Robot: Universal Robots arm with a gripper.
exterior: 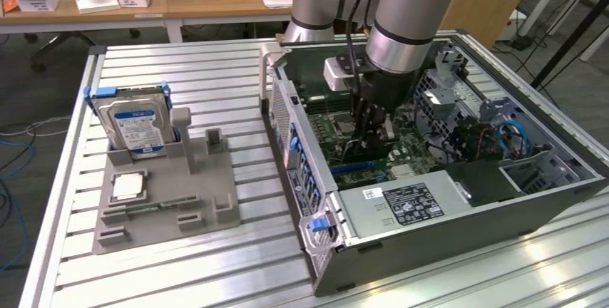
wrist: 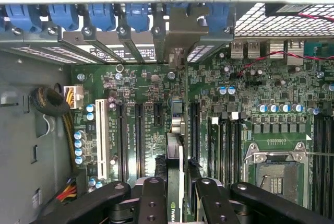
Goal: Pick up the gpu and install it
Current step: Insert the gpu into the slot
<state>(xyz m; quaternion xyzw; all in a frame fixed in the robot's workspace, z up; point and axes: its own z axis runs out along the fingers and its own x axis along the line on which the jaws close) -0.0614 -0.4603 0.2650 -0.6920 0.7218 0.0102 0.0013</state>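
GPU: the gpu (wrist: 175, 182) stands on edge between my fingers, seen edge-on in the wrist view, its metal bracket (wrist: 176, 36) up against the case's rear slot row. It sits over a motherboard expansion slot; I cannot tell whether it is fully seated.
Writing on GPU: white letters near my fingers that look like the start of "NVIDIA"; I cannot read them fully.
My gripper: my gripper (wrist: 175, 200) is narrowed onto the gpu, a black finger (wrist: 152, 200) on each flat side. In the exterior view my gripper (exterior: 371, 137) reaches down inside the computer case.
Motherboard: the green motherboard (wrist: 261, 93) lies beneath the gpu, with long black slots (wrist: 140, 135) and one white slot (wrist: 103, 138) to one side of the card, and the open CPU socket (wrist: 274, 174) to the other.
Slot latches: blue latches (wrist: 99, 15) line the case's rear wall just beyond the bracket.
Computer case: the computer case (exterior: 457, 222) lies open on the aluminium table (exterior: 171, 272). Its power supply carries a label (exterior: 411, 203) too small to read.
Parts holder: a grey holder (exterior: 162, 208) sits well apart from the case, toward the exterior view's left.
Hard drive: a blue-labelled hard drive (exterior: 136, 126) stands upright in that holder; its print is illegible.
Memory stick: a slim green memory stick (exterior: 162, 204) lies in the holder, nearer the case than the hard drive is.
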